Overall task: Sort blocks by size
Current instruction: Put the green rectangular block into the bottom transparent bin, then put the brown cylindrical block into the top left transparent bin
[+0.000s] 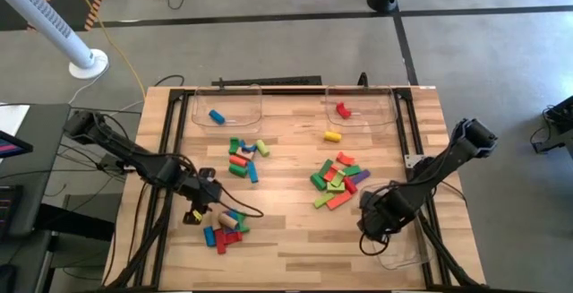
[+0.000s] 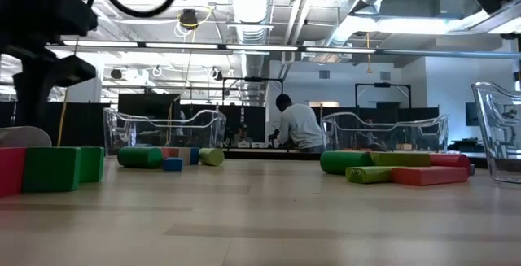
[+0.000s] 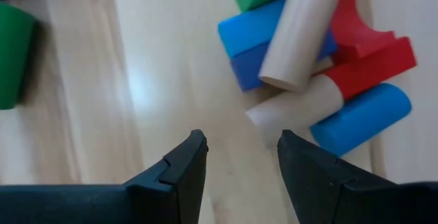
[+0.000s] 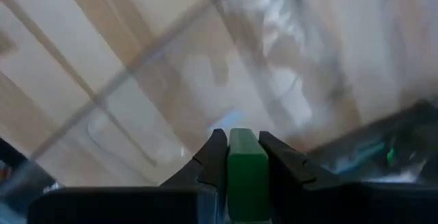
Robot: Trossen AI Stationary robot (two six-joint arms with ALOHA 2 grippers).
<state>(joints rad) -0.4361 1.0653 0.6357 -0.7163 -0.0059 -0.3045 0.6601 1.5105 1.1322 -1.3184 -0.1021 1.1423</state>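
Observation:
Small coloured wooden blocks lie on the table in three clusters: one near my left gripper (image 1: 224,228), one mid-table (image 1: 243,157), one to the right (image 1: 337,181). My left gripper (image 3: 239,142) is open and empty above bare table, just short of a tan cylinder (image 3: 298,35) that leans on blue and red blocks; it also shows in the high view (image 1: 204,205). My right gripper (image 4: 237,138) is shut on a green block (image 4: 246,162) over a clear tray (image 1: 403,255) at the near right; it also shows in the high view (image 1: 369,230). My right gripper pinches the green block by its two opposite side faces (image 4: 231,157) between its two fingers. The block runs along the fingers and its end face shows between their tips. It is lifted clear, above the clear tray's floor.
Two more clear trays stand at the far edge: the left one (image 1: 226,107) holds a blue block (image 1: 217,116), the right one (image 1: 358,109) holds a red block (image 1: 343,110). A yellow block (image 1: 332,135) lies just in front of the right tray. A person shows in the room behind.

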